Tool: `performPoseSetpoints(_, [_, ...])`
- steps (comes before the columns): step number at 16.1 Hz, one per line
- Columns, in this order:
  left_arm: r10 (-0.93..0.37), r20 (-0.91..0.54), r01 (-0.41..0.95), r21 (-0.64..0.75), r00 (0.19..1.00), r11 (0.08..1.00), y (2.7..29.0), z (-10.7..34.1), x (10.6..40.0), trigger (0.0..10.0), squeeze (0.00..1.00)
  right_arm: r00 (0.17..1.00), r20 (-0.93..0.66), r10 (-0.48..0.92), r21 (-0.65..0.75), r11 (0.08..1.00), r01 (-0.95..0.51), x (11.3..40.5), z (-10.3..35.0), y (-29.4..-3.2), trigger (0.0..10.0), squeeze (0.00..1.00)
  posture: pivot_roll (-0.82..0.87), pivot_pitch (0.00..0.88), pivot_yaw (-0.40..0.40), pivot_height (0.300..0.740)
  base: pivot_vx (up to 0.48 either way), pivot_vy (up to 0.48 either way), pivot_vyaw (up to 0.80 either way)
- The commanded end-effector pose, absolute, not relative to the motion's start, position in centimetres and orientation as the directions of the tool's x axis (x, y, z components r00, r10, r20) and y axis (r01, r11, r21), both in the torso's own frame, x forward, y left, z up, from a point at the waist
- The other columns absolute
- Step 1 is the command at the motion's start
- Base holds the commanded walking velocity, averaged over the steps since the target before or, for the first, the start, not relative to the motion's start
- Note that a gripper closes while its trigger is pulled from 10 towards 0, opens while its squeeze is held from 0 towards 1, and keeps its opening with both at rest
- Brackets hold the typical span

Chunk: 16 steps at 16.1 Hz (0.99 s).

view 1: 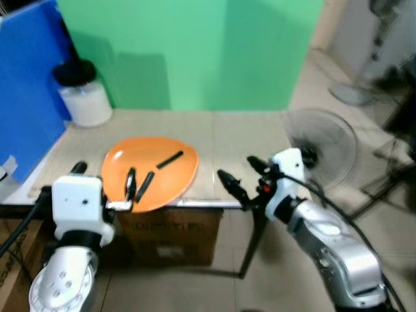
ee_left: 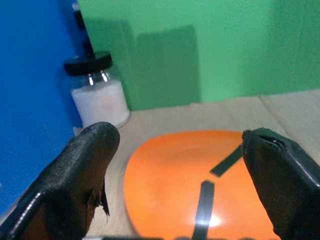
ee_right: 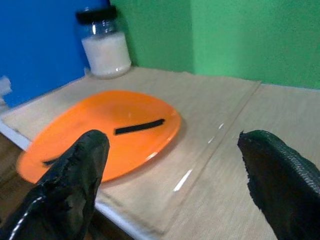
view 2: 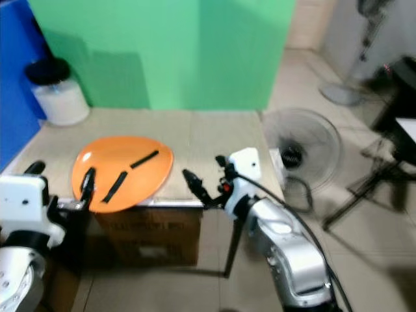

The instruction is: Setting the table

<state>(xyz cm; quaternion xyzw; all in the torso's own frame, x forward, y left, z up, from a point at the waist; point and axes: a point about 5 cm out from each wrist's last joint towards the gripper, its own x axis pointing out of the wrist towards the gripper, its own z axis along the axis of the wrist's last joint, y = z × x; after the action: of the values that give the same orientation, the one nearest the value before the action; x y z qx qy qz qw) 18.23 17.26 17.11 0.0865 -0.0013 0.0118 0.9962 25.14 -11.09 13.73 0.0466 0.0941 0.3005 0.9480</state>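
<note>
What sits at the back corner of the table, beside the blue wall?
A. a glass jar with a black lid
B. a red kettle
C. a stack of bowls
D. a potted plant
A: a jar of white stuff, black lid on top, stands behind the orange plate.

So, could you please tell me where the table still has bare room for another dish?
The widest bare patch of table lies right of the orange plate, up to the green wall. A narrower strip runs behind the plate, between it and the jar. The front left is crowded: the plate overhangs that edge, with the left claw there.
</note>
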Motion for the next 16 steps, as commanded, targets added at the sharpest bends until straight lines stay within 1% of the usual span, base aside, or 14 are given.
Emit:
performPoseSetpoints(1, [0.025, 0.012, -0.027, 0.190, 1.000, 0.981, 17.5, 17.4, 18.0, 10.0, 0.00, 0.797, -0.135, 0.588, 0.146, 0.808, -0.571, 25.3, 14.0, -10.8, 10.0, 0.00, 0.00, 0.013, 0.013, 0.740, 0.319, 0.000, 0.66])
performPoseSetpoints(3, [0.023, 0.011, -0.025, 0.193, 1.000, 0.981, 17.6, 17.4, 17.9, 10.0, 0.00, 0.792, -0.137, 0.594, 0.173, 0.802, -0.571, 25.3, 13.8, -10.7, 10.0, 0.00, -0.01, 0.010, 0.015, 0.740, 0.317, 0.000, 0.00])
performPoseSetpoints(6, [0.011, 0.006, -0.012, 0.198, 1.000, 0.980, 17.5, 17.3, 17.9, 10.0, 0.00, 0.759, -0.152, 0.633, 0.128, 0.774, -0.620, 25.2, 13.6, -10.2, 10.0, 0.00, 0.00, 0.003, 0.013, 0.740, 0.315, 0.000, 0.00])
performPoseSetpoints(8, [-0.008, -0.004, 0.008, 0.198, 1.000, 0.980, 17.4, 17.1, 18.0, 10.0, 0.00, 0.771, -0.158, 0.617, 0.160, 0.786, -0.597, 25.5, 13.5, -10.3, 10.0, 0.00, 0.00, 0.000, 0.011, 0.740, 0.306, 0.000, 0.00])
performPoseSetpoints(9, [-0.037, -0.018, 0.040, 0.196, 0.999, 0.980, 17.2, 16.9, 17.9, 10.0, 0.00, 0.783, -0.164, 0.600, 0.174, 0.799, -0.575, 25.7, 13.6, -10.5, 10.0, 0.00, 0.00, 0.000, 0.010, 0.740, 0.000, 0.000, 0.00])
performPoseSetpoints(12, [-0.182, -0.071, 0.192, 0.170, 0.981, 0.967, 16.5, 16.0, 18.1, 10.0, 0.00, 0.803, -0.214, 0.556, 0.179, 0.830, -0.527, 27.0, 13.3, -11.0, 10.0, 0.00, -0.01, 0.000, 0.012, 0.740, 0.000, 0.000, 0.00])
performPoseSetpoints(14, [-0.267, -0.123, 0.285, 0.162, 0.956, 0.945, 16.5, 14.8, 18.6, 10.0, 0.00, 0.797, -0.233, 0.557, 0.202, 0.830, -0.520, 28.0, 13.2, -10.8, 10.0, 0.00, -0.01, 0.000, 0.013, 0.740, 0.000, 0.000, 0.00])
performPoseSetpoints(16, [-0.367, -0.187, 0.394, 0.141, 0.911, 0.908, 16.6, 13.5, 19.1, 10.0, 0.00, 0.774, -0.241, 0.585, 0.250, 0.808, -0.533, 28.9, 13.2, -10.2, 10.0, 0.00, -0.02, 0.000, 0.016, 0.740, 0.000, 0.000, 0.00])
